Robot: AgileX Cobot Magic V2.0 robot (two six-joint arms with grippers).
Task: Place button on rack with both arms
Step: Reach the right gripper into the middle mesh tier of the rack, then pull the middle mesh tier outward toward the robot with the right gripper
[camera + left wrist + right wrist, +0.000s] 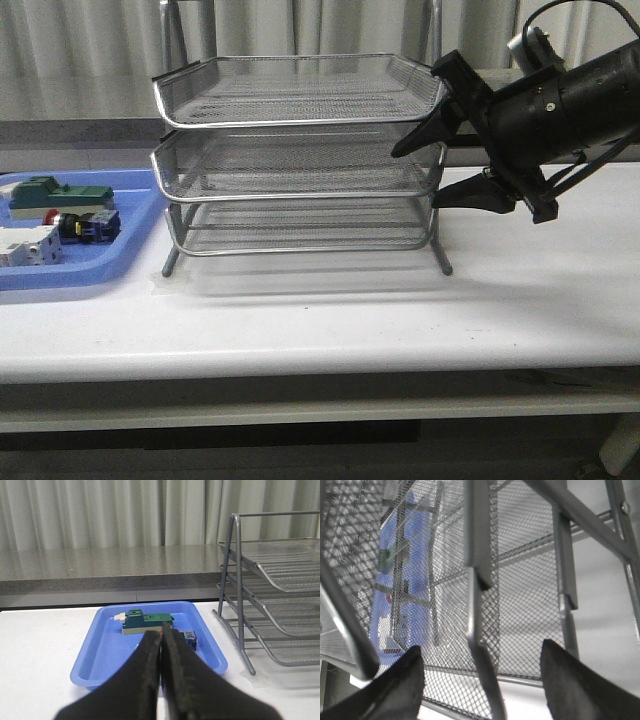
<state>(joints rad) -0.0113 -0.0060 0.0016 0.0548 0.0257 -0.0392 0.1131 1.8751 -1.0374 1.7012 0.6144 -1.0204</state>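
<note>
The button (82, 226) lies on its side in the blue tray (130, 240) at the left, its red head pointing left. In the left wrist view only its blue-green rear (189, 639) shows beside my fingers. My left gripper (161, 633) is shut and empty, short of the tray's near rim; it is out of the front view. The silver wire rack (300, 150) stands mid-table with nothing on its three tiers. My right gripper (416, 180) is open at the rack's right end, its fingers above and below the middle tier's edge. A rack rim bar (475, 610) runs between its fingers (410, 680).
A green block (55, 193) and a white block (25, 245) share the blue tray (100, 645) with the button. A grey ledge and curtains stand behind the table. White tabletop (330, 310) stretches in front of the rack.
</note>
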